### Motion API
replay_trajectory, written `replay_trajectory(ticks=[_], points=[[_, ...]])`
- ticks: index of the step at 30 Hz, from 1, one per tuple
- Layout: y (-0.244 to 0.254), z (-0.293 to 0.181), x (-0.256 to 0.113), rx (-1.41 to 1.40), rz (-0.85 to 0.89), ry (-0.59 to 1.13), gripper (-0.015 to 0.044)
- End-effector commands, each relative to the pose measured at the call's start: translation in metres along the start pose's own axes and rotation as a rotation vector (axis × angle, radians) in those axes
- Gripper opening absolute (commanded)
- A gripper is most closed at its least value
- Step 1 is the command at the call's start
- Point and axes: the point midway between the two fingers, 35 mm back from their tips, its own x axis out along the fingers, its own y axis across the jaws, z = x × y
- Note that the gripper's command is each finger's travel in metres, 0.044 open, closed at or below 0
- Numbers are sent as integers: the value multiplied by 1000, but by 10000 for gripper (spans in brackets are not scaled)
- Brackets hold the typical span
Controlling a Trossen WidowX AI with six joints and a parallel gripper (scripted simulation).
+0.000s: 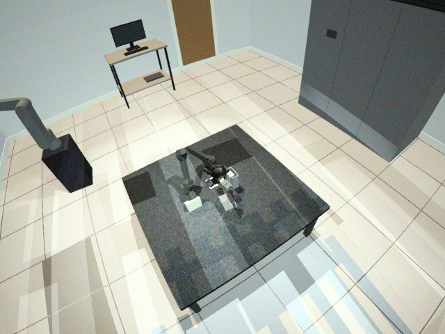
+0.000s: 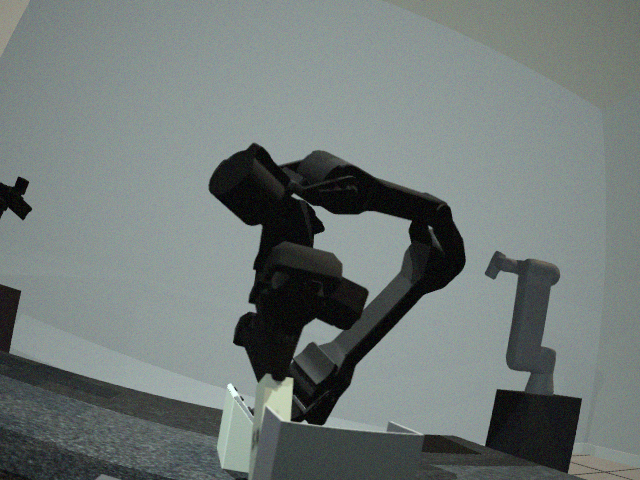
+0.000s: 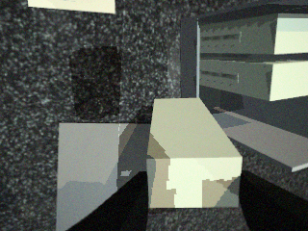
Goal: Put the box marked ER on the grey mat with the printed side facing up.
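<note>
A: "Checked the hand (image 1: 222, 178) (image 2: 276, 379) (image 3: 192, 179)?"

B: "Gripped 1 pale box (image 1: 226, 184) (image 2: 273, 400) (image 3: 192, 127) firmly, beside the bin (image 1: 236, 181) (image 2: 346, 449) (image 3: 269, 140)."

A: "Read the reach code?"

B: "Saw dark marks on 1 side; could not tell whether ER."

A: "Placed on the grey mat (image 1: 226, 202) (image 3: 87, 154)?"

B: "Was not resting there. Counted 2 other boxes (image 3: 236, 36) inside the bin, above the counter (image 1: 222, 251) (image 2: 103, 413) (image 3: 38, 72)."

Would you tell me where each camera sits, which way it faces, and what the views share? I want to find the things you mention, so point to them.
Top: high above, angled down at the table (image 1: 233, 248); the whole arm shows.
Exterior: low beside the bin (image 2: 346, 449), facing the arm and wall.
Wrist: on the arm, facing past the two fingers.
Exterior and wrist share the held box (image 2: 273, 397) (image 3: 192, 130) and the bin (image 3: 189, 58).
</note>
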Motion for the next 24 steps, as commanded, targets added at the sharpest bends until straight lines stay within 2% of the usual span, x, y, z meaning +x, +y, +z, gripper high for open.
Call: replay_trajectory(ticks=[1, 24], points=[[7, 1, -2, 0, 3, 0, 159], [10, 29, -4, 2, 4, -1, 159]])
